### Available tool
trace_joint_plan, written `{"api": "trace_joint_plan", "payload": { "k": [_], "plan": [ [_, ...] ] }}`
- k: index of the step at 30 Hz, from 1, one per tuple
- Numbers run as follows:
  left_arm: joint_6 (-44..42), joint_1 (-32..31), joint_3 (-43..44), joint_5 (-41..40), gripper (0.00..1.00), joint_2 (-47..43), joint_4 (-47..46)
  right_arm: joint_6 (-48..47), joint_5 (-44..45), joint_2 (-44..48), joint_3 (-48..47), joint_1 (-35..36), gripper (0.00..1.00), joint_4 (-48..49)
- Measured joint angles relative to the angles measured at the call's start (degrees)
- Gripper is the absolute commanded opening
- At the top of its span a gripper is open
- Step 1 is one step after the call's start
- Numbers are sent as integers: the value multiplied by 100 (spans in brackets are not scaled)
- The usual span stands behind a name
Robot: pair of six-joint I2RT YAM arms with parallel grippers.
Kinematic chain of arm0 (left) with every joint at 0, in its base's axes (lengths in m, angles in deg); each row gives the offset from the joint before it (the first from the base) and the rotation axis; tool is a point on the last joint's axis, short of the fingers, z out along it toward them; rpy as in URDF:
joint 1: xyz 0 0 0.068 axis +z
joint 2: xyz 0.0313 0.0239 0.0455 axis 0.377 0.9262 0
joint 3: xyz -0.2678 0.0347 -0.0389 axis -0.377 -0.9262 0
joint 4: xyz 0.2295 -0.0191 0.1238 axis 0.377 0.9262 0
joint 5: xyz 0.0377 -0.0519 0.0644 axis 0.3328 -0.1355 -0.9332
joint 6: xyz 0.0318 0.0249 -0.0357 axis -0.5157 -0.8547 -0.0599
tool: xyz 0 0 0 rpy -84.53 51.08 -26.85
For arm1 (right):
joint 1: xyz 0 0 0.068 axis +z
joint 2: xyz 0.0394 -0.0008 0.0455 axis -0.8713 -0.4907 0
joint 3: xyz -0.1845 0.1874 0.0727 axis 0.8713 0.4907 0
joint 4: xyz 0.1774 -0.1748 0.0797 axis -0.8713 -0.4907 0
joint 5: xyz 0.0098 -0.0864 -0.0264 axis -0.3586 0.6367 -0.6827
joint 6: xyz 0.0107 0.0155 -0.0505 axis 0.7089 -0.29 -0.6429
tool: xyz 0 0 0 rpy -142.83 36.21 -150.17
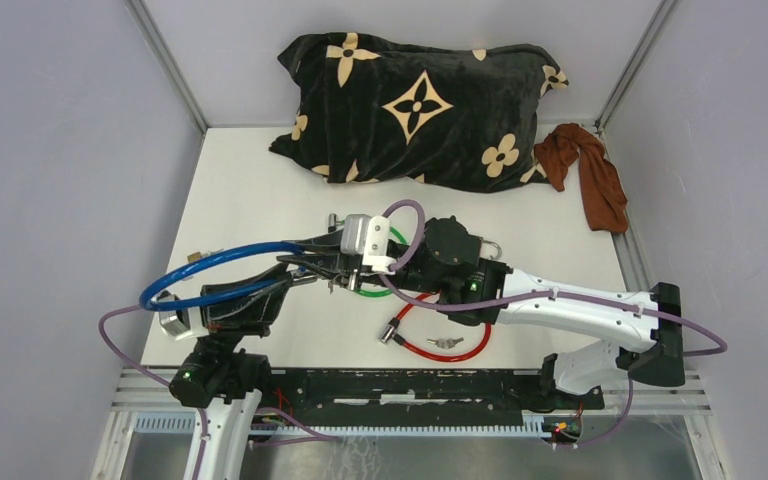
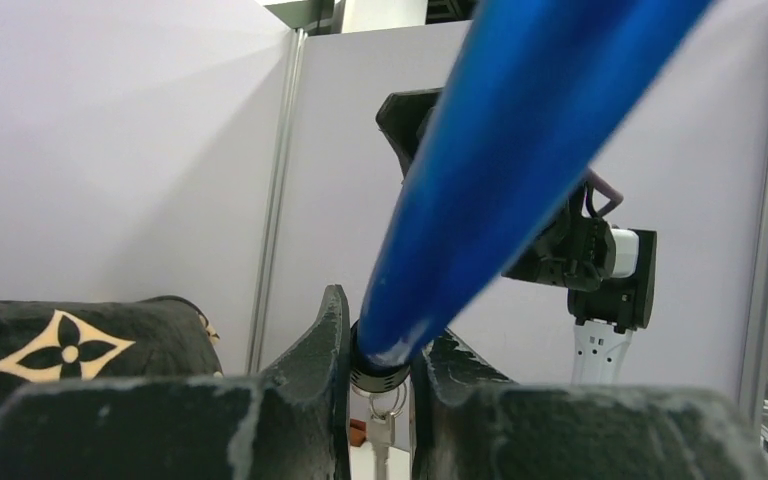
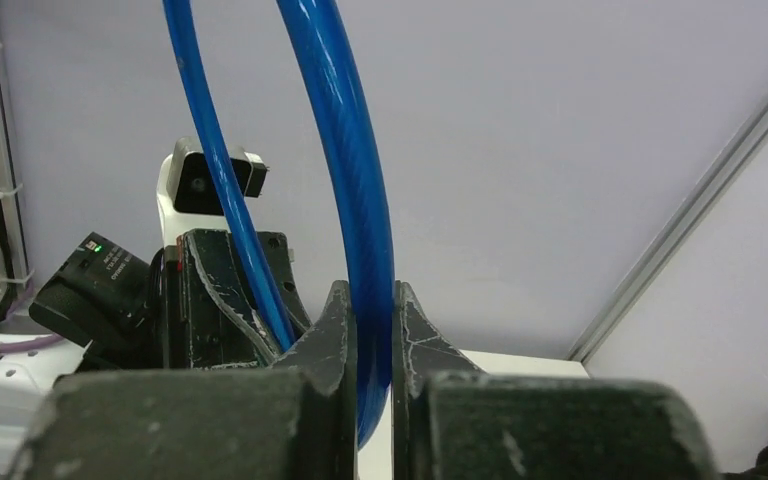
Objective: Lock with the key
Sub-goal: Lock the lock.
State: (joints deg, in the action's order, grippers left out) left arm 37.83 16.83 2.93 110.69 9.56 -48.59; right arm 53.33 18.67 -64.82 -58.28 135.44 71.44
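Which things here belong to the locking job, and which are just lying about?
In the job: blue cable lock, clamped by the left gripper and the right gripper; keys hanging below its end.

Lying about: red cable lock, green cable, pillow, brown cloth.

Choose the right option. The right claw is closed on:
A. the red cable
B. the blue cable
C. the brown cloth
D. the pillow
B: in the right wrist view the blue cable runs down between the fingers of the right claw, which pinch it from both sides, while the red cable lies loose on the table.
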Motion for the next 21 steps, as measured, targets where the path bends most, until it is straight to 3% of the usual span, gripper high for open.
{"api": "trace_joint_plan", "payload": {
  "k": [11, 21],
  "plan": [
    [0, -2, -20, 31, 2, 0, 11, 756, -310, 249, 1069, -166, 0, 1602],
    [-42, -7, -20, 28, 2, 0, 2, 664, -334, 251, 555, -258, 0, 874]
  ]
}}
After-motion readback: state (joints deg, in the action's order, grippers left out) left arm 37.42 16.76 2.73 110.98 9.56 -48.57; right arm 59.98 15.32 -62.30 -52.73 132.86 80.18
